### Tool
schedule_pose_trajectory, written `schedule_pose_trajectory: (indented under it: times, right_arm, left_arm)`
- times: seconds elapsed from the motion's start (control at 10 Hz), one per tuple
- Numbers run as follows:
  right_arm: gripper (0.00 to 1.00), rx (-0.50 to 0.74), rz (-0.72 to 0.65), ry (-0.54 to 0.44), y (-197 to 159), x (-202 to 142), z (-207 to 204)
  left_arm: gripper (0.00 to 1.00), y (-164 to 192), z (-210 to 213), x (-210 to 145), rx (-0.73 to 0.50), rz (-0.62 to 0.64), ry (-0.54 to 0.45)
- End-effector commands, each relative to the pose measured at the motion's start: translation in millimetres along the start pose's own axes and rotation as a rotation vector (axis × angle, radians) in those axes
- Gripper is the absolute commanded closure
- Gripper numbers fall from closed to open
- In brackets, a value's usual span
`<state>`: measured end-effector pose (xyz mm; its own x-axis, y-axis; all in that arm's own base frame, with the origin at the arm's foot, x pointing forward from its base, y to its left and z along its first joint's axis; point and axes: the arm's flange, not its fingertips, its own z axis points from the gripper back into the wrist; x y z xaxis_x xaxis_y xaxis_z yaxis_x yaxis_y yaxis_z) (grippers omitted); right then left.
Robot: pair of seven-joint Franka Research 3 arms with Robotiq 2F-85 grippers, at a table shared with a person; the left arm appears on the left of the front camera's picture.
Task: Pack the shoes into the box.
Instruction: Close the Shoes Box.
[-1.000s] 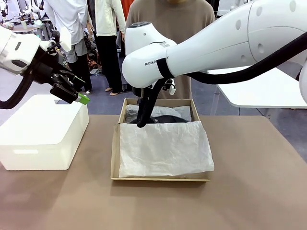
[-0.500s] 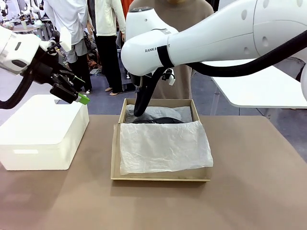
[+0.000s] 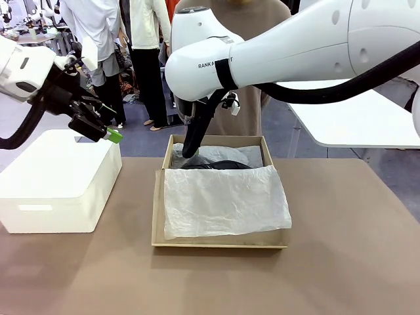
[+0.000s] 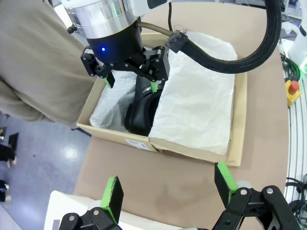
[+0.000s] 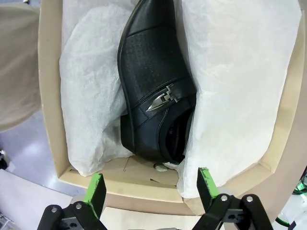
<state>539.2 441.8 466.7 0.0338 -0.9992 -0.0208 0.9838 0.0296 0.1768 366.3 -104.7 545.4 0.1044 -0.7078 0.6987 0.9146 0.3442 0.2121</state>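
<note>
Right gripper (image 3: 191, 149) was down in the box (image 3: 157, 210) on the shoe (image 5: 153, 81) a second ago. Now it's lifted clear, hanging over the box's far end at frame centre, fingers spread wide and holding nothing; right wrist view shows its green pads (image 5: 97, 188) wide apart above the heel. So that was a release: this shoe lies on its side in the far half of the box, between folds of tissue paper (image 3: 226, 200), buckle up. Second shoe: can't tell, the tissue covers the near half. Left gripper (image 3: 108, 134) hasn't moved, parked at upper left over the white box (image 3: 59, 177), fingers wide, empty. Judging by this, placement looks done; probably left to do are tucking the tissue and closing the lid.
</note>
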Motion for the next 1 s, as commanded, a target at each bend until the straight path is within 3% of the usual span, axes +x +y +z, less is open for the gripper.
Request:
schedule_pose_trajectory:
  times: [0.0, 0.2, 0.4, 0.7, 0.9]
  right_arm:
    - [0.00, 0.009, 0.000, 0.002, 1, 0, 1]
    - [0.00, -0.039, 0.077, 0.049, -3, 10, 17]
    - [0.00, -0.103, 0.327, 0.099, -9, 37, 52]
    - [0.00, -0.234, 0.670, 0.057, -19, 84, 90]
    - [0.00, -0.268, 1.016, 0.104, -27, 118, 107]
  left_arm:
    - [0.00, 2, 0, -1, -0.010, -0.014, -0.019]
    - [0.00, 2, 0, -1, -0.010, -0.014, -0.019]
    - [0.00, 2, 0, -1, -0.010, -0.014, -0.019]
    - [0.00, 2, 0, -1, -0.010, -0.014, -0.019]
    - [0.00, 2, 0, -1, -0.010, -0.014, -0.019]
